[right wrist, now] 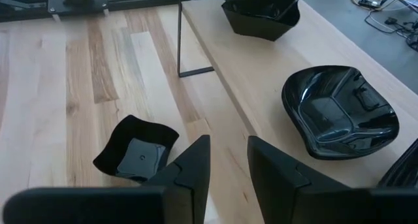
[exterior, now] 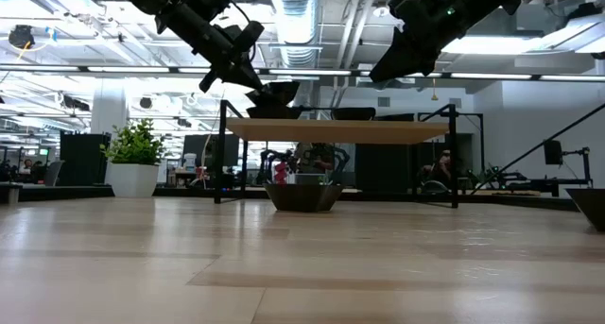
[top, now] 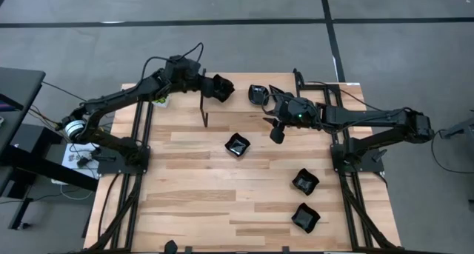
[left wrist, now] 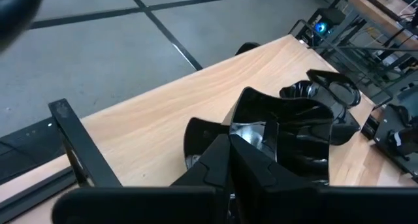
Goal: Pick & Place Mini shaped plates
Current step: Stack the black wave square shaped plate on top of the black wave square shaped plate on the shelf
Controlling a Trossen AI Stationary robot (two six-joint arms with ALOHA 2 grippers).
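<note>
A raised wooden shelf (top: 244, 106) stands along the table's far side. My left gripper (top: 209, 81) is over the shelf's left half, shut on a squarish wavy-rimmed black mini plate (left wrist: 294, 139). A rounder black plate (right wrist: 339, 113) rests on its base on the shelf, to the right of it. Three more black plates lie on their bases on the table: one mid-table (top: 237, 144) and two near the right front (top: 304, 182) (top: 305, 218). My right gripper (right wrist: 228, 159) hangs open and empty above the table, just in front of the shelf. My left gripper pinches the plate's upturned rim (left wrist: 251, 123) between its two fingers, on the side facing the table's left. The fingers slant down from the left. The plate is tilted above another black plate on the shelf; I cannot tell whether its base touches that one.
A small potted plant (exterior: 135, 159) stands at the table's far left corner. The shelf's thin black legs (top: 203, 113) stand in front of the left arm. Bare wood lies across the table's left and near parts.
</note>
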